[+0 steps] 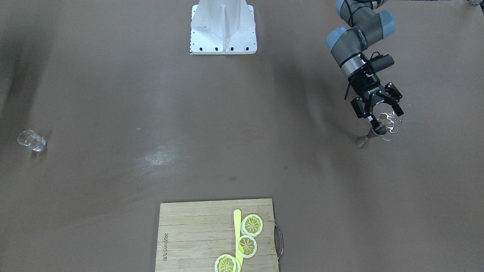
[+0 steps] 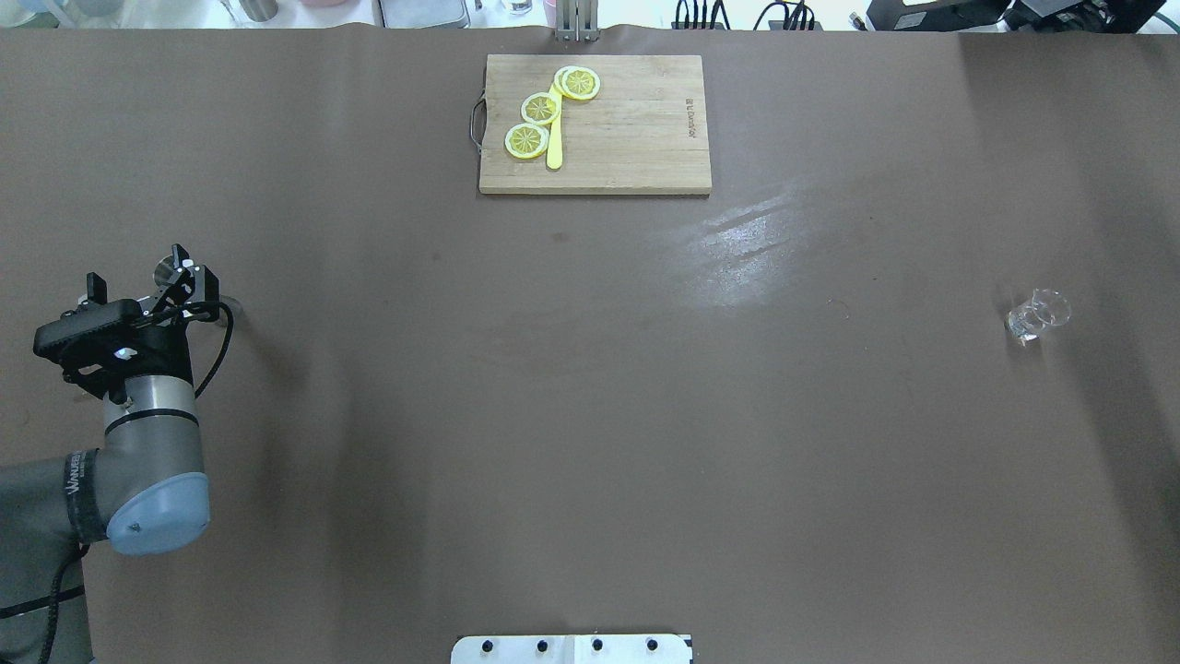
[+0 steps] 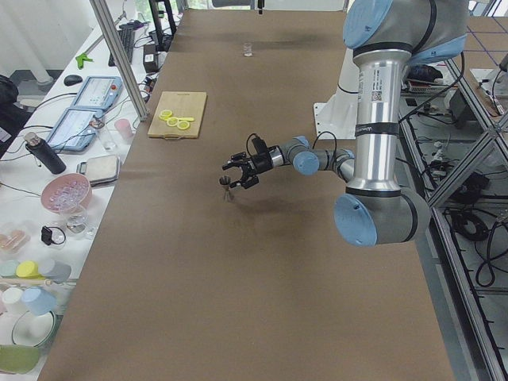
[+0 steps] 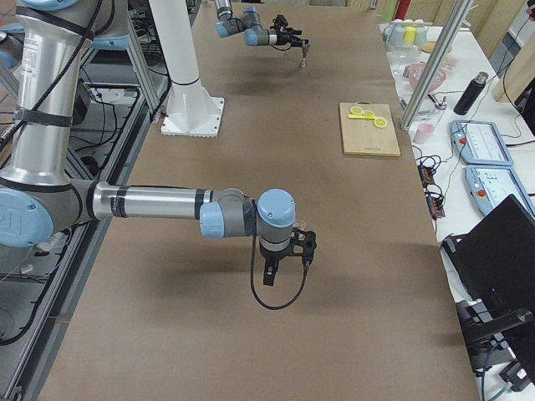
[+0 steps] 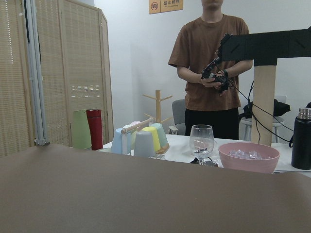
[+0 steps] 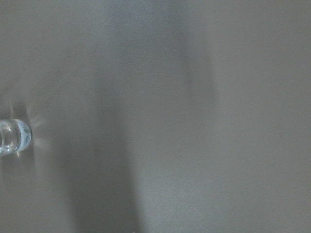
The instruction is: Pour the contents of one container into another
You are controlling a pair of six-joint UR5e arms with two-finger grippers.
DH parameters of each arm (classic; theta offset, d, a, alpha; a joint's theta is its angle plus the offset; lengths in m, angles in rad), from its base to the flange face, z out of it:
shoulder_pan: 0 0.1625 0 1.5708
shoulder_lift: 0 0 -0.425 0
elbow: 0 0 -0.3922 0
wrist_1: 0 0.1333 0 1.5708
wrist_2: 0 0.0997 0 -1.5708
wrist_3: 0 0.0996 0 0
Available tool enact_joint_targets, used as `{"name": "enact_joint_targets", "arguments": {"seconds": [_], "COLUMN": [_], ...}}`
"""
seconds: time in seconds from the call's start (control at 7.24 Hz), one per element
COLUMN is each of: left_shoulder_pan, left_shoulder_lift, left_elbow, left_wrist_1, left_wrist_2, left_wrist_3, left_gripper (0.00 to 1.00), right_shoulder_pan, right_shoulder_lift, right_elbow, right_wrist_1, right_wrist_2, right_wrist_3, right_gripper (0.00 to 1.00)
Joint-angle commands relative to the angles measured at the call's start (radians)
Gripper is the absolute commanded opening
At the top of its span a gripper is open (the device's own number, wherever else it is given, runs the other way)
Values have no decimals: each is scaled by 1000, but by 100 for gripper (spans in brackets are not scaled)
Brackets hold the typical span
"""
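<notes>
The dark metal jigger (image 1: 370, 135) stands on the brown table at the robot's left side, also seen small in the overhead view (image 2: 167, 269) and the exterior left view (image 3: 227, 189). My left gripper (image 1: 385, 118) hangs open just above it, one fingertip (image 1: 374, 122) close to its upper rim. The clear glass tumbler (image 1: 32, 140) stands far off on the opposite side (image 2: 1037, 315) and shows at the left edge of the right wrist view (image 6: 12, 137). My right gripper (image 4: 288, 251) points down over the table; it is open.
A wooden cutting board (image 2: 636, 138) with lemon slices (image 2: 540, 108) and a yellow knife lies at the table's far middle edge. The white robot base (image 1: 223, 30) is at the near edge. Cups, a wine glass and a pink bowl (image 5: 249, 156) stand beyond the table's left end.
</notes>
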Motion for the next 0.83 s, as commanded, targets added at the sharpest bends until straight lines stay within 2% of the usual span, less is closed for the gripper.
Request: {"name": "enact_joint_targets", "arguments": {"seconds": [0.0,0.41,0.69], "left_shoulder_pan": [-12,-56,-107], "left_shoulder_lift": [3,-6,-52], "left_elbow": [-76,-182,-222], "left_wrist_1": [-2,-2,-15], "left_wrist_2": [-44,-172,-337], "left_wrist_3": [89,309,476], "left_gripper": [97,97,97], "right_shoulder_pan": [9,19,13], "right_shoulder_lift": [-8,-11,-7], "right_elbow": [21,37,56], "right_wrist_1": [-5,-8,-64], "right_wrist_2": [-2,24,24], "right_wrist_3": [-2,-6,-6], "right_gripper": [100,100,100]}}
